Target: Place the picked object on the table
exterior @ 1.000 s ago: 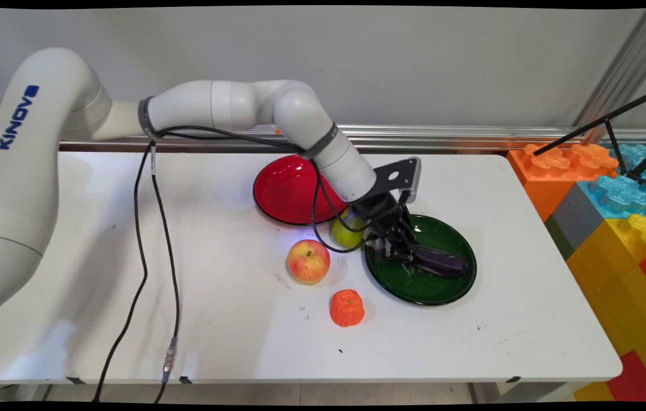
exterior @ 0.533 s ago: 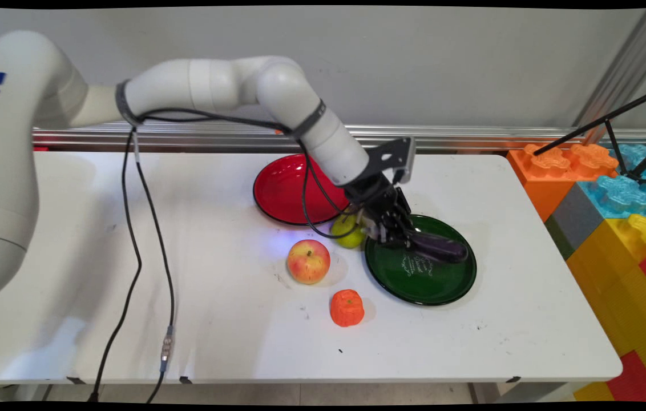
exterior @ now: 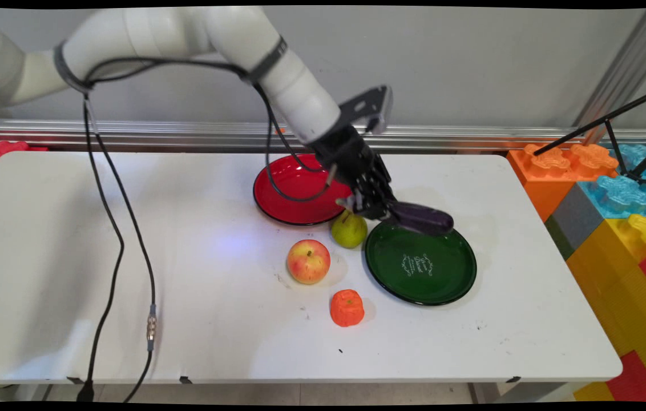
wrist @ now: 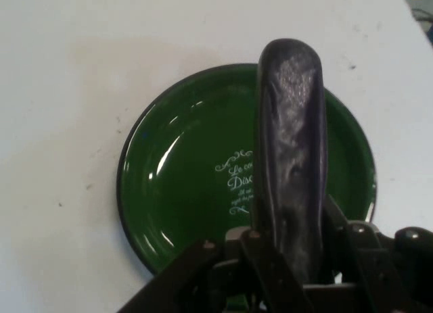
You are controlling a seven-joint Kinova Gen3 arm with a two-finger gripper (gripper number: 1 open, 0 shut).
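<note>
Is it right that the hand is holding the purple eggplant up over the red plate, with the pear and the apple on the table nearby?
Not quite. The hand holds the eggplant above the green plate, not the red plate. The hand view shows it best: the green plate lies directly beneath the eggplant. The rest stands: the pear and the apple sit on the table nearby.

Green plate (wrist: pixel 176 184): white ornamental script printed at the centre, several lines. Legible portion of the first two lines reads "Le co…" and "Dis…"; remainder hidden behind the held aubergine (wrist: pixel 289 157) or too small.
</note>
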